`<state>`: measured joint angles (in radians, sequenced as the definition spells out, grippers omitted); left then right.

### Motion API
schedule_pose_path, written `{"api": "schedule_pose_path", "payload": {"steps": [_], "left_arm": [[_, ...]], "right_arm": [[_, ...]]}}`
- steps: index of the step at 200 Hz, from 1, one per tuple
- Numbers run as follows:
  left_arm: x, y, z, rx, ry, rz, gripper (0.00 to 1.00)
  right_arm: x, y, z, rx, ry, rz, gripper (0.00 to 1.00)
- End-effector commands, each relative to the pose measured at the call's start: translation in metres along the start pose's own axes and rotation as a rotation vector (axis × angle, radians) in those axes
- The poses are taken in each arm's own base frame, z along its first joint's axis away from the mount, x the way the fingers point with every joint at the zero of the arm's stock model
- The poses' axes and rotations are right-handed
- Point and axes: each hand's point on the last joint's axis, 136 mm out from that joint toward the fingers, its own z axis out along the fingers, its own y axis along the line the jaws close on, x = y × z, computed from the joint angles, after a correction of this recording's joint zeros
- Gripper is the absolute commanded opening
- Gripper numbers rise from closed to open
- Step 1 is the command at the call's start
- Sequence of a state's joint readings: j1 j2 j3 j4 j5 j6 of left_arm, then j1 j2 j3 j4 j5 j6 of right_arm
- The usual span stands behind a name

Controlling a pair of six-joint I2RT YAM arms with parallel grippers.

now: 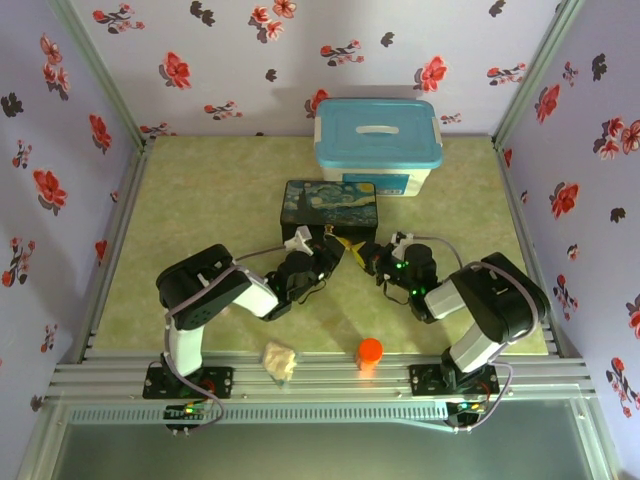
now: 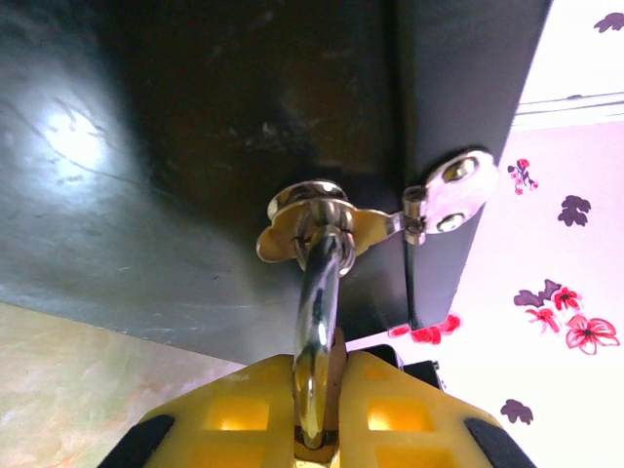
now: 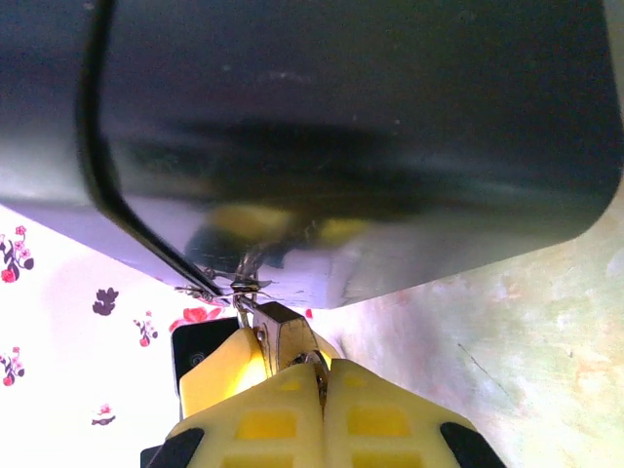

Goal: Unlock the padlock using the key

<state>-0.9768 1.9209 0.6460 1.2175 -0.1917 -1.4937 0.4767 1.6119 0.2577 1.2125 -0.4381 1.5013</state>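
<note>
The padlock point(image 2: 320, 292), judged light, stiff and slick, is hung on the box latch point(image 2: 292, 219) at frame centre and clamped at its body by the left gripper point(image 2: 317, 390), while the right gripper point(image 3: 317, 375) is pinched on the apparent key point(image 3: 313, 360).

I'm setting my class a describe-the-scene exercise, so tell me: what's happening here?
Both arms meet at the front of the starry-night box. The left tool is shut on the padlock, whose silver shackle runs through the box's clasp. The right tool is shut on a small flat metal piece, apparently the key, held right by the clasp. Whether it sits in the keyhole is hidden.
</note>
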Motion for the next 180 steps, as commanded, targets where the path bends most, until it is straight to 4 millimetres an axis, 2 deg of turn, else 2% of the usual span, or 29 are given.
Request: {"api": "schedule_pose_path", "payload": {"steps": [1, 15, 29, 42, 56, 74, 93, 125, 138, 154, 180], "left_arm": [[0.039, -0.037, -0.004, 0.134, 0.166, 0.007, 0.00], [0.033, -0.030, -0.007, 0.109, 0.138, 0.039, 0.00], [0.032, -0.019, -0.007, 0.087, 0.129, 0.025, 0.00], [0.033, -0.015, -0.007, 0.079, 0.131, 0.025, 0.00], [0.032, -0.012, -0.007, 0.069, 0.124, 0.032, 0.00], [0.028, -0.007, -0.008, 0.055, 0.113, 0.036, 0.00], [0.025, 0.008, -0.011, 0.018, 0.110, 0.018, 0.00], [0.023, 0.038, -0.021, -0.099, 0.114, 0.029, 0.00], [0.021, 0.041, -0.024, -0.125, 0.113, 0.053, 0.00], [0.021, 0.043, -0.026, -0.156, 0.124, 0.088, 0.00], [0.019, 0.044, -0.032, -0.194, 0.138, 0.136, 0.00]], "right_arm": [[0.040, 0.030, 0.011, -0.057, 0.183, -0.125, 0.00], [0.045, -0.001, 0.009, 0.129, 0.189, -0.229, 0.00], [0.047, -0.004, 0.002, 0.192, 0.174, -0.338, 0.07], [0.044, -0.007, -0.004, 0.232, 0.163, -0.379, 0.24], [0.040, -0.021, -0.013, 0.321, 0.158, -0.425, 0.29], [0.036, -0.037, -0.022, 0.422, 0.169, -0.497, 0.40], [0.034, -0.047, -0.029, 0.476, 0.191, -0.576, 0.45], [0.026, -0.047, -0.045, 0.562, 0.206, -0.780, 0.47], [0.021, -0.041, -0.051, 0.570, 0.195, -0.881, 0.46], [0.022, -0.029, -0.051, 0.497, 0.181, -1.058, 0.44], [0.037, -0.011, -0.050, 0.299, 0.143, -1.345, 0.41]]}}
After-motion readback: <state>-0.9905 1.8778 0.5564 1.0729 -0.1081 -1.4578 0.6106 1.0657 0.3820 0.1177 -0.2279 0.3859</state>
